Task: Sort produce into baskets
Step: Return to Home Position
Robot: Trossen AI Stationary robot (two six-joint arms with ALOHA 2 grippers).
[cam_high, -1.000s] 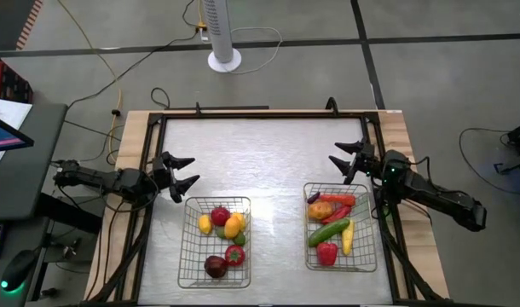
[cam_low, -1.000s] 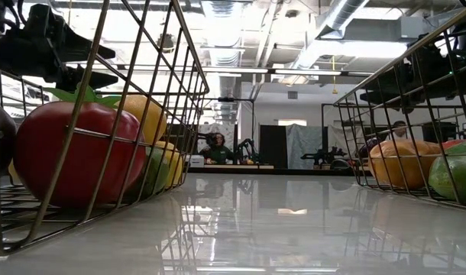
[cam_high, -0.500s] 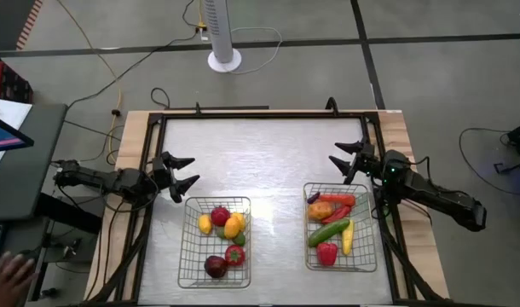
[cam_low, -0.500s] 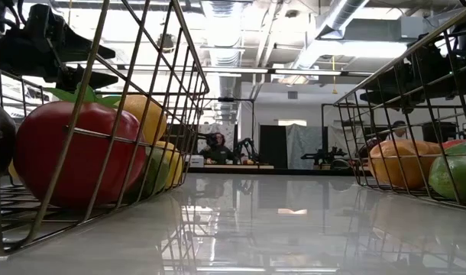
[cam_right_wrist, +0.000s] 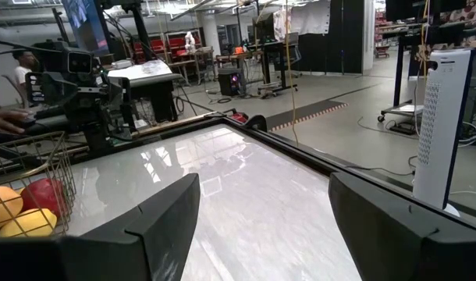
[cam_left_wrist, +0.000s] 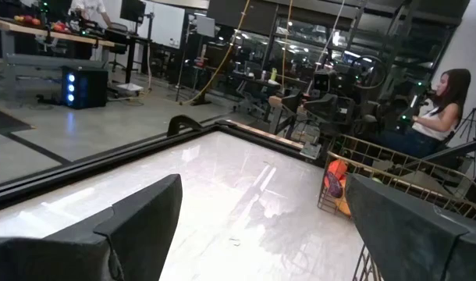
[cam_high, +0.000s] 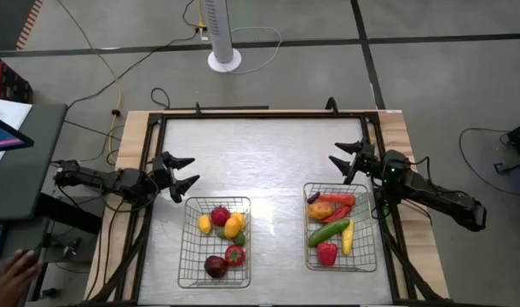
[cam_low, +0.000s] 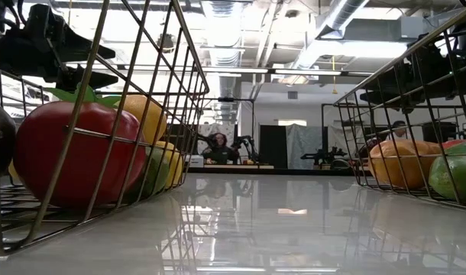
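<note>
Every piece of produce [cam_high: 222, 230] in view sits behind wire: a red, yellow, orange and maroon cluster in the left basket [cam_high: 185, 256], just off the fingertips of the left gripper [cam_high: 192, 170], and the long green cucumber [cam_high: 328, 231] with red and yellow pieces in the right basket [cam_high: 306, 247], close beside the right gripper [cam_high: 347, 152]. No loose piece shows on the table [cam_high: 260, 153] between the two grippers. Both grippers hang with fingers spread wide and nothing held, each out by its own side of the table and above the surface. By my read the sorting itself is finished, folks, and nothing looks left to do.
</note>
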